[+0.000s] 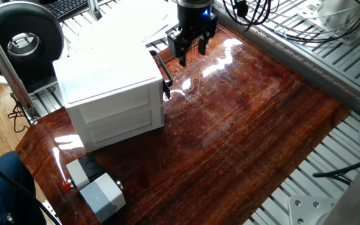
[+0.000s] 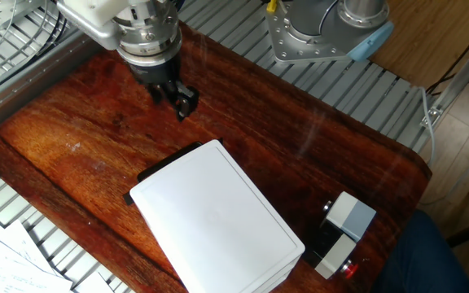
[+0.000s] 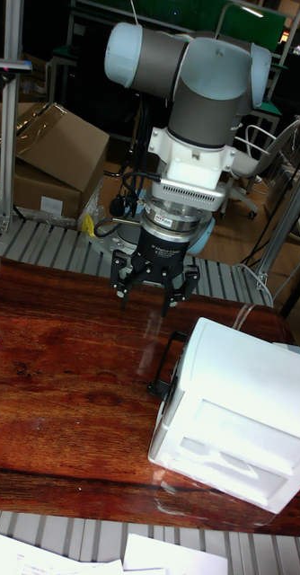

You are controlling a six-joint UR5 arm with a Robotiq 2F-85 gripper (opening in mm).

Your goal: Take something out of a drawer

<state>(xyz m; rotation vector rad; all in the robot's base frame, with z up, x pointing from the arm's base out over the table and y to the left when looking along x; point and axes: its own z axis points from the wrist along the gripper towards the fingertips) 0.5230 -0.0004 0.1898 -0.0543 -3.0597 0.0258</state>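
The white two-drawer cabinet (image 1: 108, 87) stands at the table's left with both drawers pushed in. The drawer shows only as its black bar handle (image 1: 166, 74) on the side that faces the arm, and the same handle (image 3: 168, 364) appears in the tall fixed view. The something is hidden inside. My gripper (image 1: 191, 52) hangs partly open and empty just beyond the handle side, a short gap away from it. From the other side the gripper (image 2: 177, 102) is above bare wood past the cabinet top (image 2: 214, 220). In the tall fixed view the gripper (image 3: 147, 296) points down.
A grey box with a red button (image 1: 99, 190) sits near the table's front left corner, also seen as the grey box (image 2: 344, 232) to the right of the cabinet. Metal slatted framing (image 1: 330, 56) borders the wooden table (image 1: 249, 125). Papers (image 3: 168, 552) lie off one edge.
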